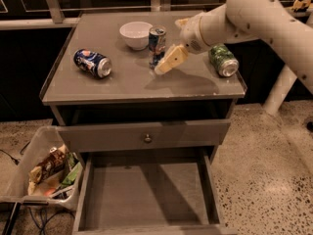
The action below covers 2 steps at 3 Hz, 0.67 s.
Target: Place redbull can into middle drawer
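The redbull can stands upright on the grey cabinet top, just right of a white bowl. My gripper reaches in from the right on a white arm and sits right beside the can's lower right side, its cream fingers pointing down-left. The middle drawer is pulled open at the bottom of the view, with a bare grey floor and nothing in it.
A white bowl stands behind the can. A dark-blue Pepsi can lies on its side at the left. A green can lies at the right edge. A closed drawer front with a round knob sits above the open drawer. A bin of snack packets stands on the floor at left.
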### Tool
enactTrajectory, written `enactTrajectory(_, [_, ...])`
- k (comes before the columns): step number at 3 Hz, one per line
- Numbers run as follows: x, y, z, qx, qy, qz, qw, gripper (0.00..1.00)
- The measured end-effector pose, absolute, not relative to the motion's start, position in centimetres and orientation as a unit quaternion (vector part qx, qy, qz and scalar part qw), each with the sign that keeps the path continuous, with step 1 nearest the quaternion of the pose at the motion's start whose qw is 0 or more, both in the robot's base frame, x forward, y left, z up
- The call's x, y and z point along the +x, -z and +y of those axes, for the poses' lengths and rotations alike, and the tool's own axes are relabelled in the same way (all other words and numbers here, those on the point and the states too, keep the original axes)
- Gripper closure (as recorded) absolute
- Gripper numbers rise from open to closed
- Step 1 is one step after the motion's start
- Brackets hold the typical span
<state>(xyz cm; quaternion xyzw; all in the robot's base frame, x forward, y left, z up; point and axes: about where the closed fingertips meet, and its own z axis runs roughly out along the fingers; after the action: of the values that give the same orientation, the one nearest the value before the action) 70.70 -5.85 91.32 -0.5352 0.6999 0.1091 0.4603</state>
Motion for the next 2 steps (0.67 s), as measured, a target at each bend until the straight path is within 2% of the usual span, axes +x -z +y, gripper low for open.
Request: enactTrajectory(2, [74.8,-88.6,-4.8,-0.519,-0.107,0.716,0.455,0.0])
